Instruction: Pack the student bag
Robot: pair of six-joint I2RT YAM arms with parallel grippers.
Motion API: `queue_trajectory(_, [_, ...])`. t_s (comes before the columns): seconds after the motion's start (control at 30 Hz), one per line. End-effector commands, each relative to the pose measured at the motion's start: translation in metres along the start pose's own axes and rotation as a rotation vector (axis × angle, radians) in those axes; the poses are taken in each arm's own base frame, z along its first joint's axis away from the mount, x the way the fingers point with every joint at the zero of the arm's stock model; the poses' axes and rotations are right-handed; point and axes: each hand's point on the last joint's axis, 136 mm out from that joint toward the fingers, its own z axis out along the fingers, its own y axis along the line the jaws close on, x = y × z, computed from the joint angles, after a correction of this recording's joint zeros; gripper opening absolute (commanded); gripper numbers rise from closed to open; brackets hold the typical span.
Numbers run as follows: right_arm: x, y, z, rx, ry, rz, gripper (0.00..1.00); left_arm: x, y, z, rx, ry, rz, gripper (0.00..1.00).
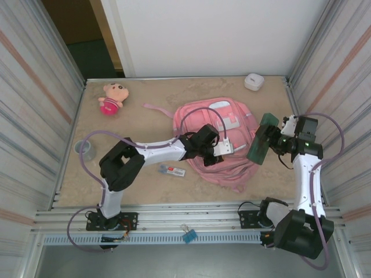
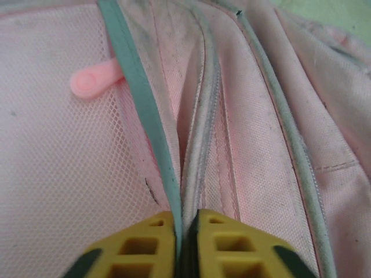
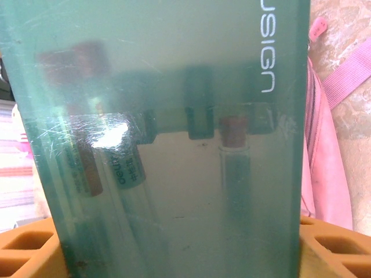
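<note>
The student bag (image 1: 223,124), a big pink backpack with pale trim, lies flat at the table's middle. My left gripper (image 1: 222,148) rests on its near part. In the left wrist view its yellow fingers (image 2: 145,249) are shut on a fold of the bag's opening edge (image 2: 194,162), a grey-blue trim strip and a zip edge pinched together. My right gripper (image 1: 278,141) hovers at the bag's right side, shut on a translucent green pencil case (image 1: 262,138) held on edge. Pens show through the case (image 3: 174,145) between the orange fingers (image 3: 333,249).
A pink plush doll (image 1: 111,97) lies at the back left, a small white box (image 1: 254,81) at the back right. A clear cup (image 1: 84,149) sits by the left wall. A small flat packet (image 1: 173,170) lies under my left arm. A blue clip (image 1: 188,234) rests on the front rail.
</note>
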Motion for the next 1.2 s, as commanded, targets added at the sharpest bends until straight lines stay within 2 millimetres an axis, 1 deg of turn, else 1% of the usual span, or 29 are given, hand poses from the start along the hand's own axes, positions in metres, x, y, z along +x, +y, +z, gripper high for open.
queue_trajectory(0.0, [0.0,0.001,-0.016,0.035,-0.032,0.031,0.44,-0.045,0.028,-0.047,-0.135,-0.113,-0.01,0.01])
queue_trajectory(0.13, [0.008,-0.007,-0.025,0.098,-0.037,0.056,0.45,-0.07,0.044,-0.079,-0.185,-0.2,-0.072,0.0])
queue_trajectory(0.2, [0.015,-0.01,-0.03,0.122,-0.033,0.08,0.45,-0.079,0.057,-0.095,-0.2,-0.248,-0.13,0.0])
queue_trajectory(0.27, [0.023,-0.009,-0.03,0.11,-0.013,0.118,0.45,-0.084,0.071,-0.106,-0.216,-0.286,-0.181,0.0])
queue_trajectory(0.37, [0.038,0.0,-0.023,0.03,0.05,0.212,0.46,-0.092,0.09,-0.118,-0.237,-0.34,-0.234,0.0])
queue_trajectory(0.43, [0.048,0.007,-0.015,-0.01,0.086,0.236,0.46,-0.098,0.098,-0.124,-0.241,-0.369,-0.246,0.0])
queue_trajectory(0.5, [0.054,0.003,-0.01,0.021,0.104,0.235,0.47,-0.104,0.105,-0.13,-0.247,-0.394,-0.261,0.0])
queue_trajectory(0.63, [0.057,-0.006,-0.011,0.08,0.112,0.253,0.47,-0.116,0.121,-0.149,-0.275,-0.438,-0.263,0.0])
queue_trajectory(0.77, [0.049,-0.006,-0.022,0.108,0.062,0.252,0.47,-0.125,0.138,-0.168,-0.3,-0.461,-0.245,0.0])
queue_trajectory(0.83, [0.049,-0.01,-0.026,0.133,0.051,0.253,0.48,-0.13,0.141,-0.177,-0.304,-0.473,-0.233,0.0])
queue_trajectory(0.9, [0.053,-0.015,-0.024,0.151,0.059,0.262,0.48,-0.136,0.141,-0.184,-0.296,-0.49,-0.218,0.0])
queue_trajectory(0.97, [0.056,-0.018,-0.02,0.153,0.071,0.271,0.48,-0.138,0.138,-0.186,-0.287,-0.495,-0.202,0.0])
queue_trajectory(1.03, [0.055,-0.018,-0.018,0.142,0.071,0.274,0.47,-0.135,0.131,-0.178,-0.254,-0.472,-0.168,0.0])
queue_trajectory(1.1, [0.052,-0.018,-0.018,0.146,0.057,0.264,0.48,-0.123,0.118,-0.159,-0.205,-0.408,-0.132,0.0])
queue_trajectory(1.13, [0.05,-0.019,-0.02,0.157,0.052,0.259,0.48,-0.114,0.107,-0.146,-0.17,-0.37,-0.105,0.0])
queue_trajectory(1.17, [0.048,-0.022,-0.022,0.173,0.044,0.254,0.48,-0.104,0.095,-0.133,-0.138,-0.33,-0.079,0.03])
